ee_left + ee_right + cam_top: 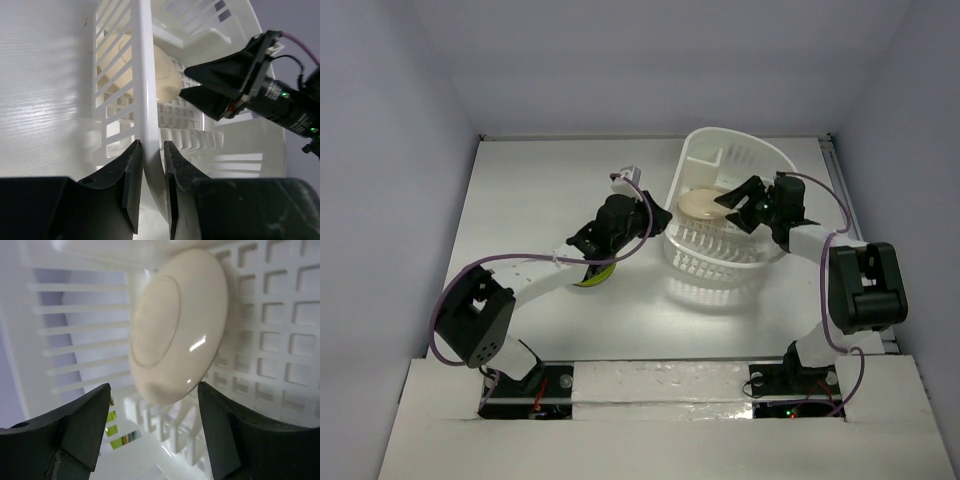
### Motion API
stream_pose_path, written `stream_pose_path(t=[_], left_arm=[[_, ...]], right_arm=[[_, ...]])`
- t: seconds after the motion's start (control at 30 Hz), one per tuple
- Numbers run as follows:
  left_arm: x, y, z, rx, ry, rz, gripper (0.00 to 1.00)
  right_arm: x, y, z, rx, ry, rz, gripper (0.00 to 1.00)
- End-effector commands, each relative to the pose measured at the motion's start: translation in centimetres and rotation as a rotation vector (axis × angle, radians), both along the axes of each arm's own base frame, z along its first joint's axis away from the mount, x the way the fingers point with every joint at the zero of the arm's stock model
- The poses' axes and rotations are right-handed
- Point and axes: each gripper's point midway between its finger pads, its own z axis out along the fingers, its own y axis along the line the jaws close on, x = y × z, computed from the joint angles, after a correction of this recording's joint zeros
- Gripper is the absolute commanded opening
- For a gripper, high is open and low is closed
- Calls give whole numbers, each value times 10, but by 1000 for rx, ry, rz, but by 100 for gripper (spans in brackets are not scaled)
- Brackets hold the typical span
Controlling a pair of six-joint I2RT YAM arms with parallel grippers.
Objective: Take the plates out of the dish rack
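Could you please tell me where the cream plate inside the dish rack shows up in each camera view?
Top external: cream plate lies in the dish rack's left part, just right of centre frame.
Left wrist: upper centre, behind the rack's rim and slats.
Right wrist: centre frame, filling much of it.
Shared landmark: the dish rack with its slotted wall.

You see the white plastic dish rack right of centre on the table | round cream plate inside, near its left wall | round lime green plate left of it
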Motion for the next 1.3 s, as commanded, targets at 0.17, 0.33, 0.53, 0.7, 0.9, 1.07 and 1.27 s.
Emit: stream_pose_path(t=[0.17,0.33,0.53,0.7,0.9,1.07,1.27], left_arm=[[-13,-18,23,-73,-57,-89,0],[-19,-26,21,-73,-51,-106,0],[-18,-27,19,-69,-46,-104,0],[-14,-29,15,-57,-35,-98,0],[-9,-36,19,-106,-23,-69,11],[5,-43,39,-146,-57,-19,38],[19,-45,64,-111,-114,5,90]], right_arm=[[33,1,58,75,-286,-72,73],[40,-9,41,27,-239,-151,69],[49,-3,23,-1,-153,-164,57],[49,-2,20,-75,-102,-165,27],[56,-18,52,-275,-121,-126,0],[58,-39,83,-472,-147,-104,0],[36,-58,118,-597,-159,-103,0]])
